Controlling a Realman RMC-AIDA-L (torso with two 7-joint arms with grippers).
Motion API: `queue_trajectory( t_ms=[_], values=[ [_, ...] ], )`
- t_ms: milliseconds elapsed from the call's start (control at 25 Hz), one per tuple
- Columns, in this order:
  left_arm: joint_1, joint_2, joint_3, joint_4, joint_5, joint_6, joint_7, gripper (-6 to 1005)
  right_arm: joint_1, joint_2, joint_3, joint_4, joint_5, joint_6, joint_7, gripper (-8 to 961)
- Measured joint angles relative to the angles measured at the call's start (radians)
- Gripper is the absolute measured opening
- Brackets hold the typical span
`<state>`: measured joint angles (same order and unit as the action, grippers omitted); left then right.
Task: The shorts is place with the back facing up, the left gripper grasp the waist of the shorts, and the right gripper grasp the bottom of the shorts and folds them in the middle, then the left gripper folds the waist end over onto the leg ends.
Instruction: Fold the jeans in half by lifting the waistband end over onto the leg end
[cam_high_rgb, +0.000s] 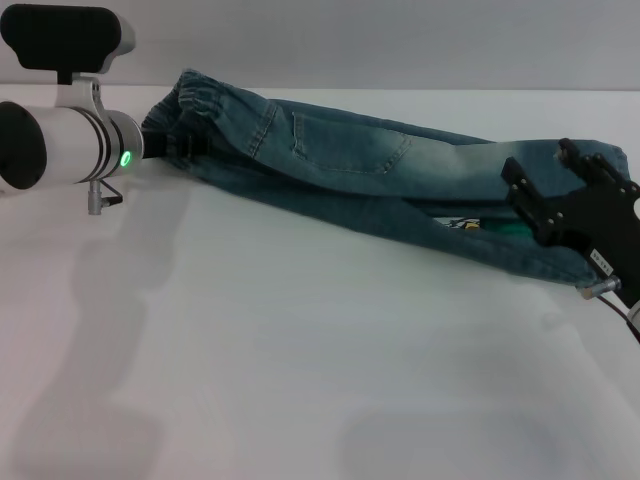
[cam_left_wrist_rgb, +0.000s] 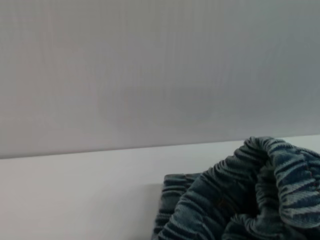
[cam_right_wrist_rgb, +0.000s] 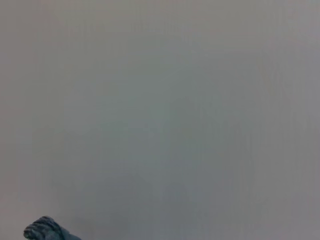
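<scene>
Shorts (cam_high_rgb: 350, 170) are stretched across the far table (cam_high_rgb: 250, 380), doubled lengthwise. At left, the waist (cam_high_rgb: 195, 105) is clamped by the left gripper (cam_high_rgb: 165, 148); at right, the leg ends (cam_high_rgb: 600, 160) are under the open right gripper (cam_high_rgb: 575, 205). The middle fold seems under way; laying flat is needed next.

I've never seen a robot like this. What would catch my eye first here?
The long blue shorts, stretched across the white table between two arms. The left gripper is at the gathered waist, on a thick white arm with a green light. The black right gripper is above the leg ends, where a bit of cartoon print peeks out.
</scene>
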<state>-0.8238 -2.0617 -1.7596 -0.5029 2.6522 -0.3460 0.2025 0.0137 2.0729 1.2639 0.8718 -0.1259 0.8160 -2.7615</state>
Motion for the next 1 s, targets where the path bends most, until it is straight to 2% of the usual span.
queue_trajectory(
  t_ms=[400, 600, 680, 880, 1000],
  values=[
    [-0.003, -0.004, 0.014, 0.008, -0.003, 0.008, -0.001, 744, 0.000, -0.002, -0.001, 0.010, 0.000, -0.003, 0.010, 636],
    [0.014, -0.006, 0.137, -0.011, -0.009, 0.060, -0.010, 741, -0.001, -0.003, -0.002, 0.020, -0.001, -0.004, 0.026, 635],
    [0.012, -0.007, 0.160, -0.008, -0.019, 0.074, -0.011, 740, -0.005, -0.003, -0.002, 0.026, -0.001, -0.005, 0.027, 635],
    [0.013, -0.005, 0.163, -0.011, -0.055, 0.074, -0.012, 504, -0.011, -0.004, -0.001, 0.033, -0.001, -0.004, 0.028, 635],
    [0.016, -0.004, 0.161, -0.013, -0.057, 0.073, -0.012, 270, -0.012, -0.004, 0.001, 0.034, -0.002, -0.003, 0.029, 636]
  ],
)
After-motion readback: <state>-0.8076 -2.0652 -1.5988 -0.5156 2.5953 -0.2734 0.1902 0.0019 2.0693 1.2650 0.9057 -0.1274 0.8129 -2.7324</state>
